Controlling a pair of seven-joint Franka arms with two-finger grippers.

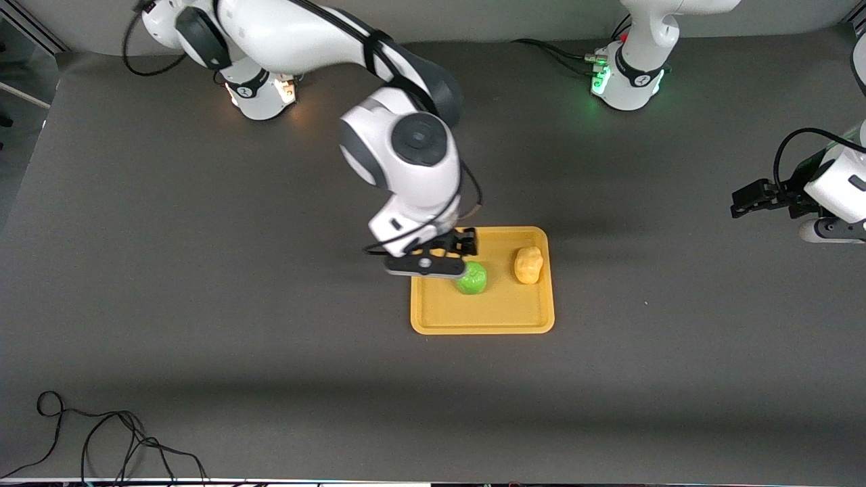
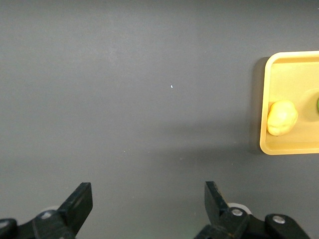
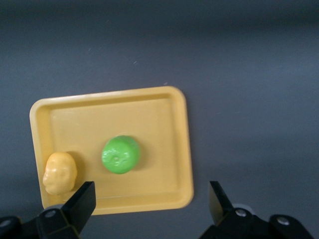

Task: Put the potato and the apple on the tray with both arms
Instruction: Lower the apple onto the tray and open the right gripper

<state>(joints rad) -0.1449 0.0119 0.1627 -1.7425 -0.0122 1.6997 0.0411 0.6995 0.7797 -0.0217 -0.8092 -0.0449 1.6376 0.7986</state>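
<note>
Both on tray (image 1: 482, 323): apple (image 1: 472, 279) mid-tray, potato (image 1: 528, 264) by the edge toward left arm's end. Right gripper (image 1: 454, 256) over tray, jaws wide, empty. Left gripper (image 2: 148, 201) waits off-tray, wide, empty.

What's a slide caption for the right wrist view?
Open right gripper above the yellow tray, where the green apple and the potato lie apart.
</note>
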